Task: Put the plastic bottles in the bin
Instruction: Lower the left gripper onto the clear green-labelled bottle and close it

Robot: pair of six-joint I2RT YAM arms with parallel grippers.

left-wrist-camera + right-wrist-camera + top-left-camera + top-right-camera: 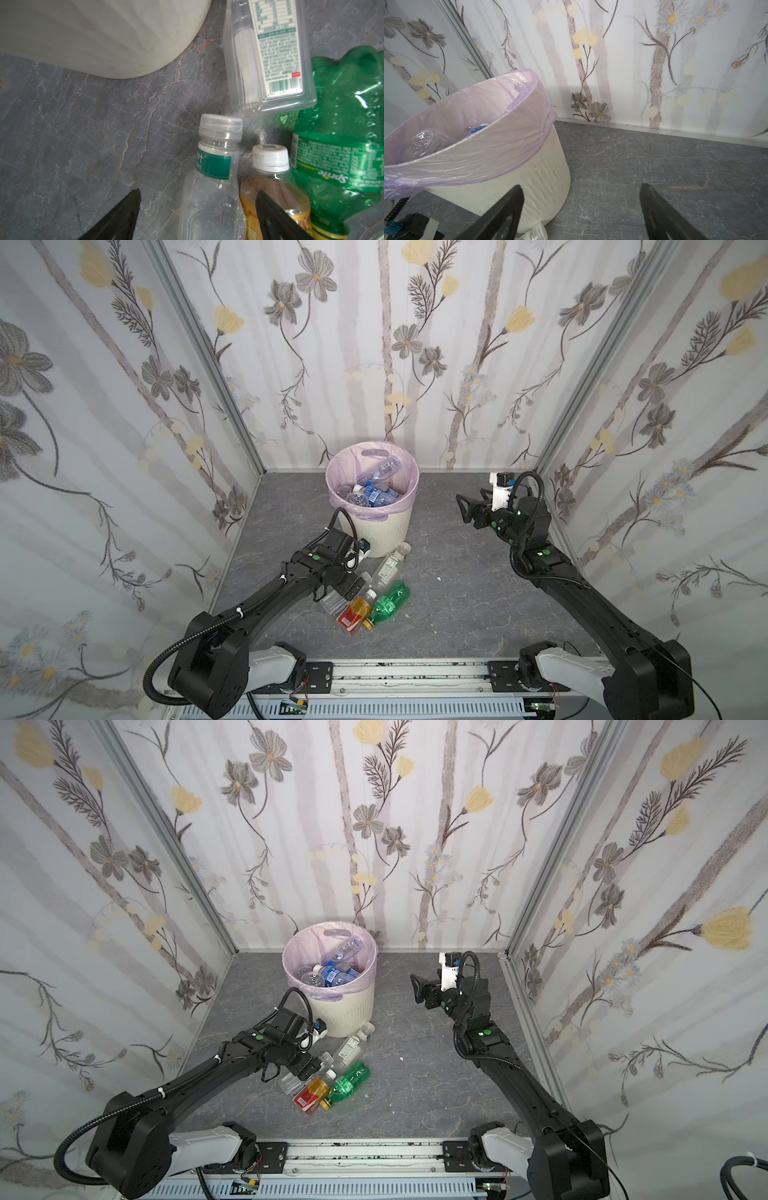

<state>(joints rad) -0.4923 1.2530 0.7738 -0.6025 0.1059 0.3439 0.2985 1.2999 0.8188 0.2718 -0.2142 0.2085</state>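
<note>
Clear bottle (pixel 212 209), between spread left pincer (pixel 198 192) jaws

One round cream-white plastic bin (pixel 386 531). Four plastic bottles (pixel 347 1083) on the grey worktop (pixel 457 605): one clear white-labelled bottle (pixel 388 568), one clear teal-banded bottle (pixel 212 197), one amber bottle (pixel 355 612), one green bottle (pixel 390 599). Blue-labelled bottles (pixel 376 493) inside: too jumbled to count.

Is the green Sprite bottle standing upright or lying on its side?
Lying on its side: the green bottle rests flat on the tabletop, crumpled, beside the amber bottle.
</note>
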